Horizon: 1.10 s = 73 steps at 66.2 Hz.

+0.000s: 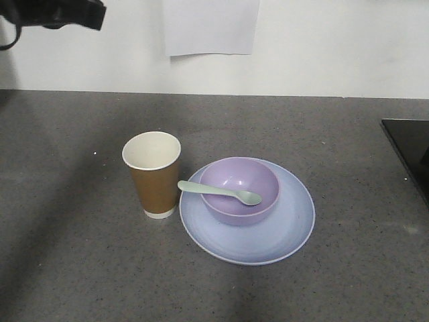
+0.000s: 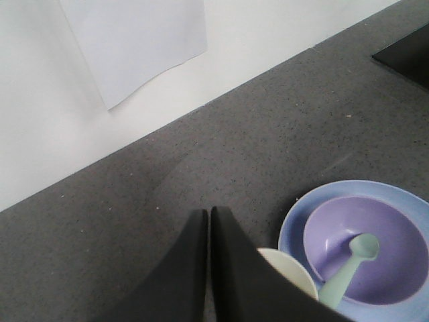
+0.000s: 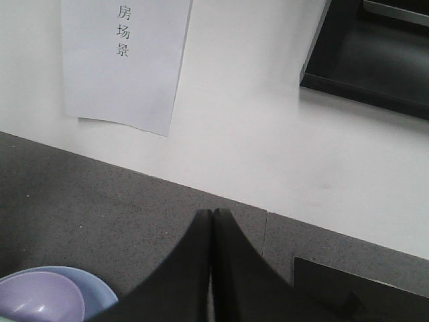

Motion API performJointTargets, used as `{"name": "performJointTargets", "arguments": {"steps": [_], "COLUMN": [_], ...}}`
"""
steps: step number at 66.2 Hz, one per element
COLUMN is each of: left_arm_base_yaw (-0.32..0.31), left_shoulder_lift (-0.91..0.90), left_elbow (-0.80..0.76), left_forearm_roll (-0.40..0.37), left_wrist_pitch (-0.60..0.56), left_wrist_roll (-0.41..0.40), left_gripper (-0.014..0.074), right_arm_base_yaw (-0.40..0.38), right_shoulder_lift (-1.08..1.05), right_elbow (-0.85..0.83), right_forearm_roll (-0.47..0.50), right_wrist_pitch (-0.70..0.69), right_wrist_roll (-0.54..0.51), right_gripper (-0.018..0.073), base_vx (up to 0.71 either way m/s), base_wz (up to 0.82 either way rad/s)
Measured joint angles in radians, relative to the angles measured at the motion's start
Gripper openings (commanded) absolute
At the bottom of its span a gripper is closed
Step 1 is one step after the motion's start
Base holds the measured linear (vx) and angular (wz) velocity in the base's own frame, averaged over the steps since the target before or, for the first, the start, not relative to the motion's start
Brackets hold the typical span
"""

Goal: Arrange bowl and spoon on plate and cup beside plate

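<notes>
Lavender bowl [image 1: 239, 190] sat on plate [image 1: 281, 228], spoon [image 1: 220, 192] across it, cup [image 1: 153, 173] beside — left pincer [image 2: 209, 213] and right pincer [image 3: 212, 215] clenched, empty.

The bowl [image 1: 239, 190] looks like glossy, smooth lavender plastic, with small bright highlights on its inner wall. Across its rim lies the spoon [image 1: 220, 192], a smooth mint-green plastic with a soft sheen. Under the bowl, the plate [image 1: 268, 241] has a smooth, satiny finish, duller than the bowl. Left of the plate, the cup [image 1: 153, 174] appears to be paper, with a matt brown wall and a matt white inside. The countertop [image 1: 67, 268] around the plate is matt grey and finely speckled, like stone. On the wall behind hangs a matt white paper sheet [image 1: 210, 27].
</notes>
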Motion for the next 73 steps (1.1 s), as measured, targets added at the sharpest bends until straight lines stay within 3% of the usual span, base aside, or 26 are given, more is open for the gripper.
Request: {"name": "performJointTargets", "arguments": {"steps": [7, 16, 26, 34, 45, 53, 73], "left_arm_base_yaw": [0.008, 0.06, 0.139, 0.19, 0.244, 0.261, 0.264], "left_shoulder_lift": [-0.199, -0.509, -0.844, -1.084, -1.282, -1.342, -1.422], "left_elbow": [0.212, 0.555, 1.007, 1.342, 1.609, 1.673, 1.76], "left_forearm_roll": [0.033, 0.062, 0.064, 0.067, 0.1, 0.173, 0.173], "left_wrist_pitch": [-0.09, -0.317, -0.628, -0.797, -0.832, -0.816, -0.786], "left_wrist_roll": [0.0, -0.036, -0.113, -0.196, -0.341, -0.431, -0.418], "left_gripper": [-0.0006, -0.0006, -0.0006, -0.0006, -0.0006, -0.0006, -0.0006], "right_arm_base_yaw": [0.0, 0.0, 0.0, 0.0, 0.0, 0.0, 0.0], "right_shoulder_lift": [0.0, 0.0, 0.0, 0.0, 0.0, 0.0, 0.0], "right_elbow": [0.0, 0.0, 0.0, 0.0, 0.0, 0.0, 0.0], "right_forearm_roll": [0.001, 0.001, 0.002, 0.002, 0.002, 0.002, 0.003], "right_wrist_pitch": [0.002, 0.002, 0.003, 0.003, 0.003, 0.003, 0.003], "right_wrist_roll": [0.0, 0.0, 0.0, 0.0, 0.0, -0.001, -0.001], "right_gripper": [-0.001, -0.001, -0.001, -0.001, -0.001, -0.001, -0.001], "base_vx": [0.0, 0.0, 0.0, 0.0, 0.0, 0.0, 0.0], "base_wz": [0.0, 0.0, 0.0, 0.0, 0.0, 0.0, 0.0]}}
